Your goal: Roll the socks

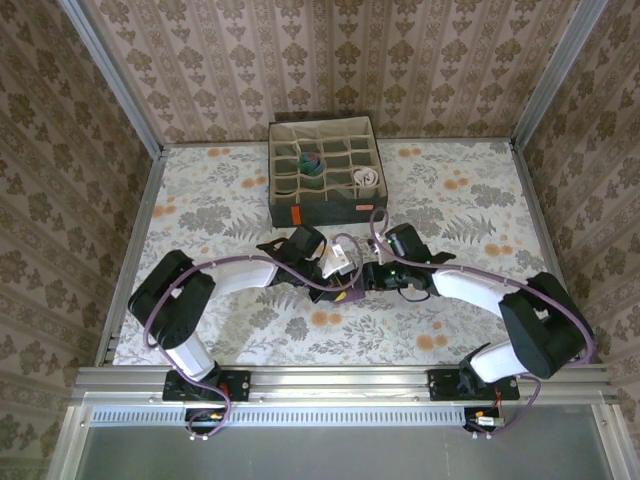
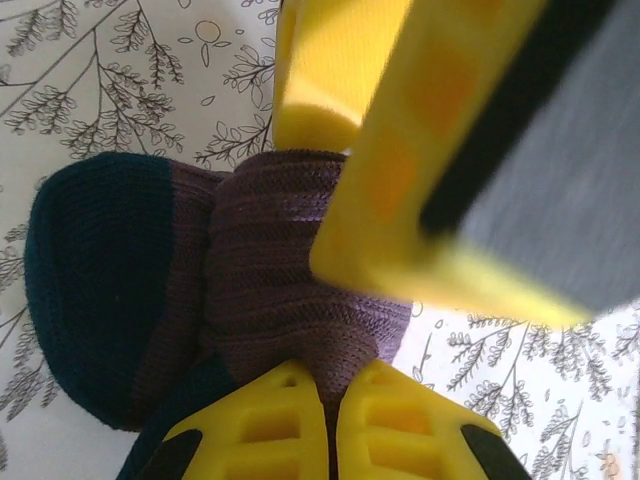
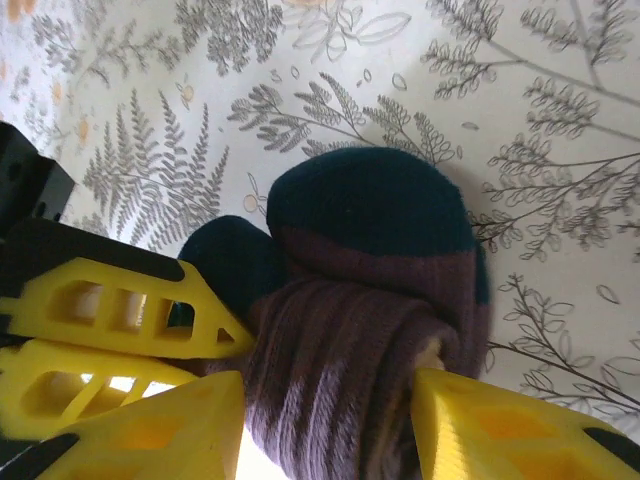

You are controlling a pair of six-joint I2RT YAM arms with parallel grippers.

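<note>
Socks (image 3: pixel 370 300) purple, ribbed, bunched; dark-blue toes.

This is a robot test cell dressed to look like a home, not a lived-in room. The left arm (image 1: pixel 230 275) and right arm (image 1: pixel 480 290) are bolted to a bare aluminium rail (image 1: pixel 340 381) behind the left gripper (image 1: pixel 340 263) and right gripper (image 1: pixel 375 273). Beneath the grippers a fern-and-flower tablecloth (image 1: pixel 470 210) covers the table, and the wrist views show its print up close. Damask wallpaper panels (image 1: pixel 330 60) stand beyond and to either side of them, held in metal frame posts (image 1: pixel 110 75). Just beyond the grippers sits a grey fabric box (image 1: pixel 320 212) of compartments, a household drawer organiser.
</note>
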